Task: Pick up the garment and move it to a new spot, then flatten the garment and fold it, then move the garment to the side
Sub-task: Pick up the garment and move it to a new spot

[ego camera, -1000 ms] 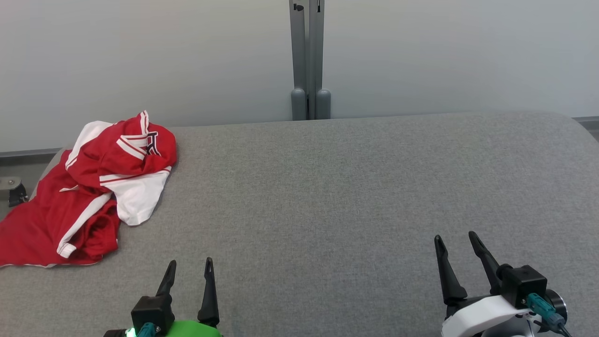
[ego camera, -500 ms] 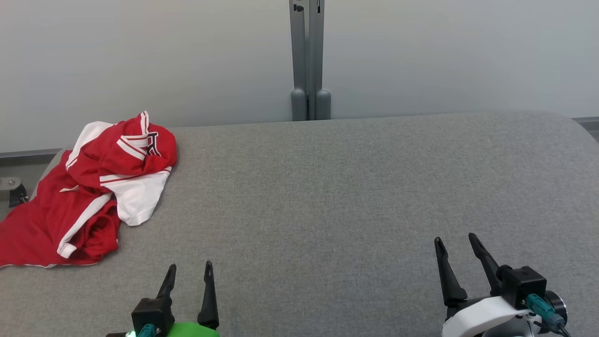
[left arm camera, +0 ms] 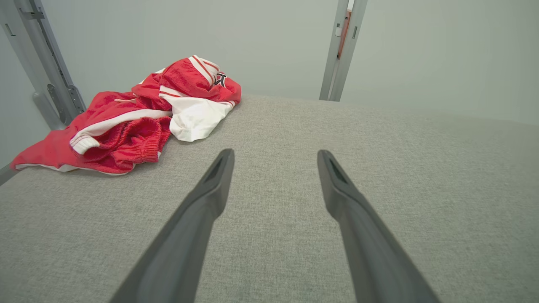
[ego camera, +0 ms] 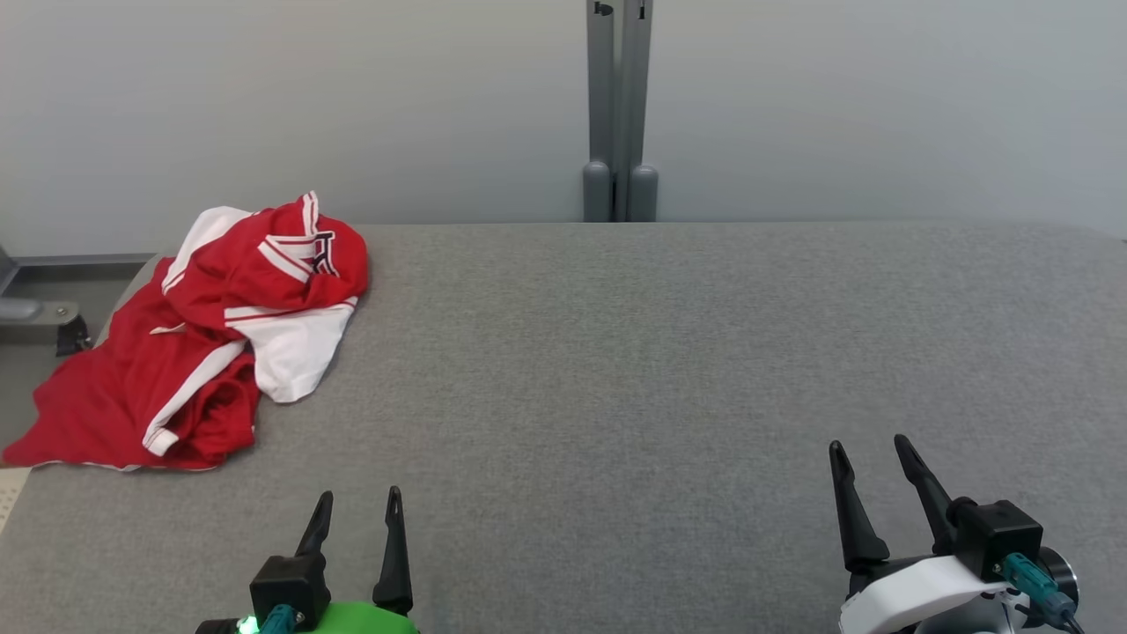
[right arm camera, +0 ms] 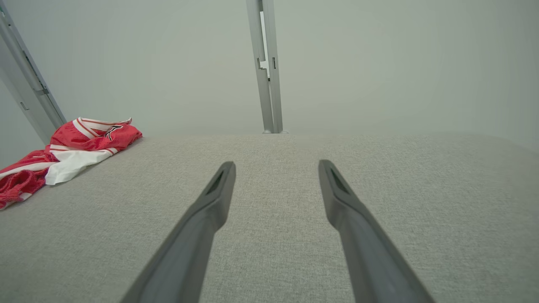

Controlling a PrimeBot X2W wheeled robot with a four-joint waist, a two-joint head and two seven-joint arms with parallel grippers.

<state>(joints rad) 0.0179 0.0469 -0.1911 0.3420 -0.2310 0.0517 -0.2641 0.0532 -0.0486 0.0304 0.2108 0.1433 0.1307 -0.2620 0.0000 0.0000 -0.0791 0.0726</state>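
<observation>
Well, you're at the pick-up step: the garment point(ego camera: 211, 343) lies bunched at the table's point(ego camera: 616, 352) far left corner, your left gripper point(ego camera: 360, 493) and right gripper point(ego camera: 867, 442) hang wide and empty, so reach left first.

Red-white garment point(ego camera: 202, 352) crumpled, heaped at table's far-left corner.

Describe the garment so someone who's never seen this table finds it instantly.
Start at the wide grey fabric-covered table, with a grey upright post behind its far edge. At its far left corner lies a crumpled garment, reaching the left edge. It is bright red with white panels and stripes, against plain grey all round.
</observation>
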